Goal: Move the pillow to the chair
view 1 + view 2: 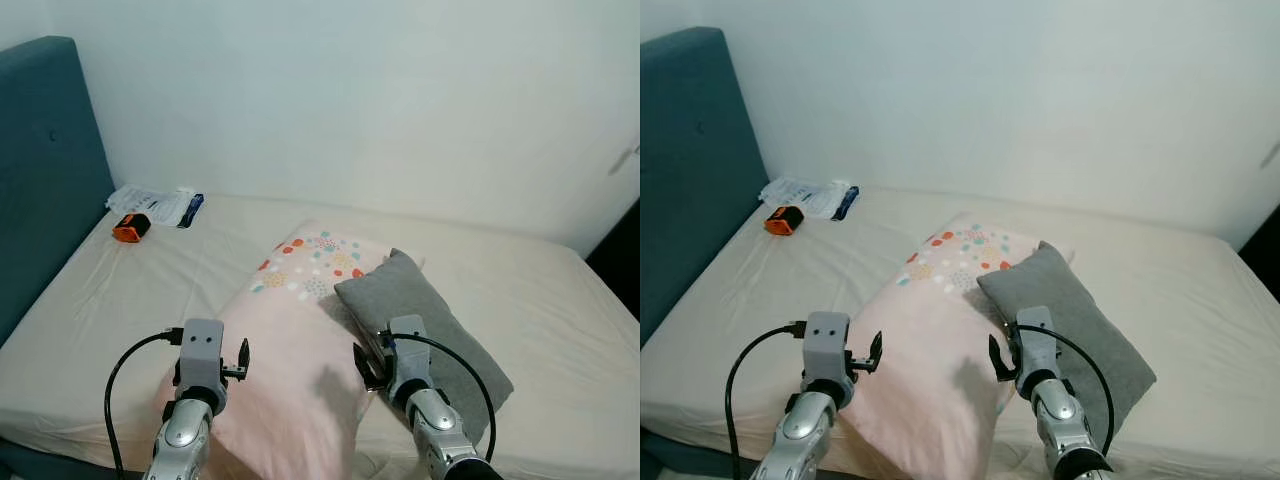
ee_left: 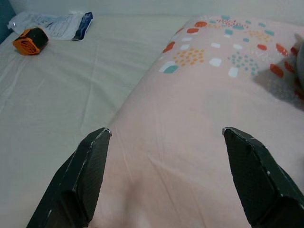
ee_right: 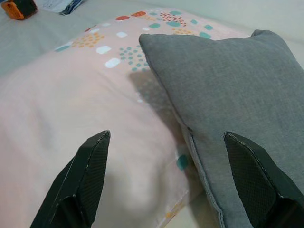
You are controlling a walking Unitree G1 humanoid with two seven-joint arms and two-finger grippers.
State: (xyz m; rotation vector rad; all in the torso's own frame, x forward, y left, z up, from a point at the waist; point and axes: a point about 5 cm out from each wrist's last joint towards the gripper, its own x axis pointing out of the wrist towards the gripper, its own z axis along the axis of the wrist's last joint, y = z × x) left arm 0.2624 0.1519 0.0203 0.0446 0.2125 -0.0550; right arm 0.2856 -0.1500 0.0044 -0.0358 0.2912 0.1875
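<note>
A long pink pillow [image 1: 290,340] with coloured dots at its far end lies lengthwise on the bed. A grey pillow [image 1: 430,320] rests beside it on the right, its edge overlapping the pink one. My left gripper [image 2: 166,133] is open, just above the near left part of the pink pillow [image 2: 199,118], with one finger over the pillow's left edge. My right gripper [image 3: 166,135] is open over the seam where the grey pillow [image 3: 228,80] meets the pink pillow [image 3: 71,104]. Neither holds anything.
The bed's cream sheet [image 1: 150,290] spreads wide on both sides of the pillows. A teal headboard [image 1: 40,170] stands at the left. An orange object [image 1: 130,228] and a white packet [image 1: 155,205] lie near it. A white wall runs behind; a dark gap [image 1: 620,260] shows far right.
</note>
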